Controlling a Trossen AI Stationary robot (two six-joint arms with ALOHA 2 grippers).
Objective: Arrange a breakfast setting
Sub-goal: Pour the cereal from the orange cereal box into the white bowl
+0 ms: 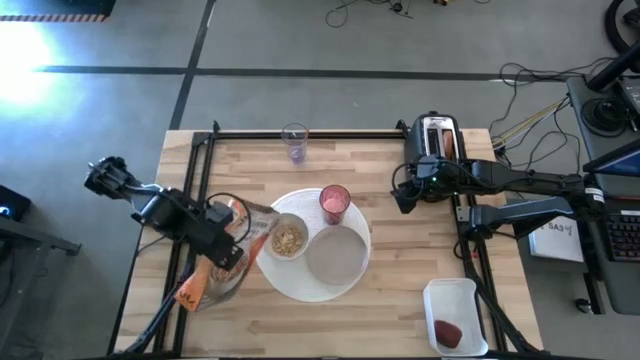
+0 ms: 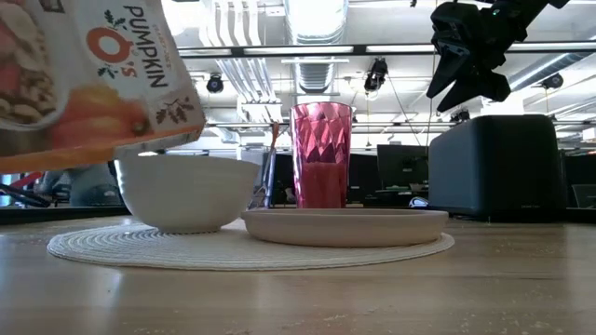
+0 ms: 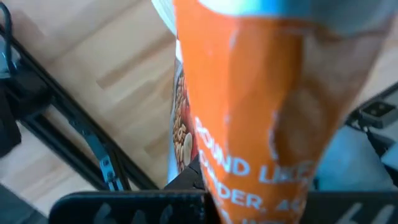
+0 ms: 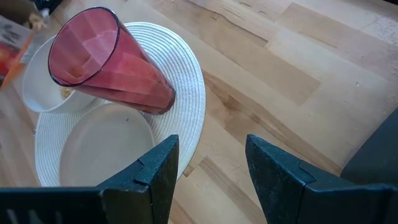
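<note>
Near the middle of the desk lies a round woven placemat [image 1: 322,290], and on it my breakfast things sit close together: a white plate [image 1: 337,254] on its right part, a small white bowl [image 1: 288,238] with cereal in it on its left part, and a pink faceted tumbler [image 1: 335,203] upright at the mat's far edge, just beside the plate. My left gripper [image 1: 222,243] hangs just left of the bowl, its fingers pressed together on a cereal bag [image 1: 215,262] printed in orange, which is tilted with its mouth over the bowl's rim. My right gripper [image 1: 403,193] hovers above the desk to the right of the tumbler, well apart from it, with its fingers spread and nothing between them. Behind that gripper, at the far right corner, stands a black-and-silver toaster [image 1: 437,141]. A clear glass [image 1: 294,142] stands at the far edge. At the near right corner a rectangular white tray [image 1: 456,316] holds a small dark-red fruit [image 1: 447,332].
</note>
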